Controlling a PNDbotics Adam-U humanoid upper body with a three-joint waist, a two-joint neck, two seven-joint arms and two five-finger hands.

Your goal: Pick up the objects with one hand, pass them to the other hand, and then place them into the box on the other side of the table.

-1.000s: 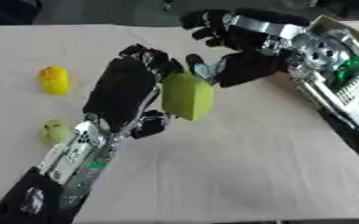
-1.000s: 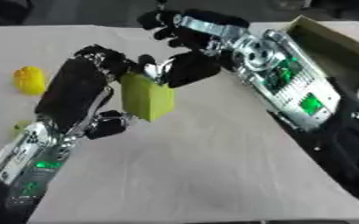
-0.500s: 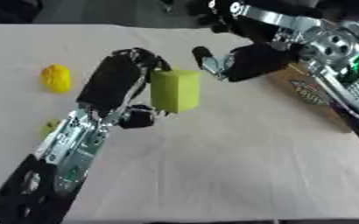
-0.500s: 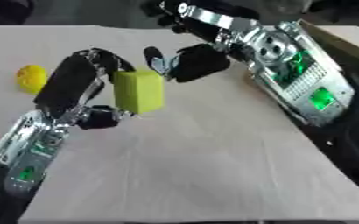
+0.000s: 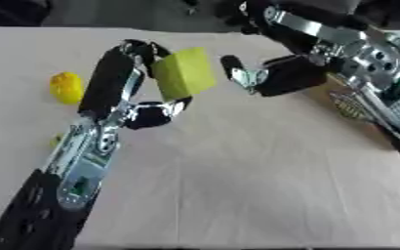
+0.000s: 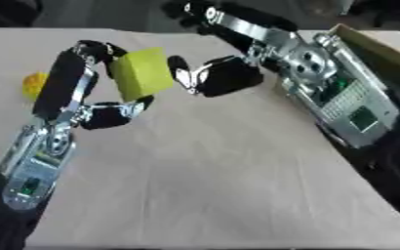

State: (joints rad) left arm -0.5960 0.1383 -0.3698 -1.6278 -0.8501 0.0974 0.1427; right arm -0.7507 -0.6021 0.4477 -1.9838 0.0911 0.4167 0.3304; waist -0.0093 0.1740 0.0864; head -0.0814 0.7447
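Note:
My left hand [image 5: 122,83] holds a yellow-green block [image 5: 185,72] up above the table, fingers over its top and thumb under it. My right hand [image 5: 282,73] faces the block from the right with its fingers spread; its thumb tip sits just beside the block's right edge, apart from it. A yellow object [image 5: 66,87] lies on the table at the left. A small yellow-green object [image 5: 56,141] peeks out from behind my left forearm. The box [image 6: 376,49] shows at the right edge, partly hidden by my right arm.
A pale cloth [image 5: 237,185] covers the table, with bare room in the middle and toward the front. My right forearm [image 6: 340,97] lies across the right side in front of the box.
My left hand has moved the block farther from me. My right hand has stayed open just to the block's right. The camera view has barely shifted.

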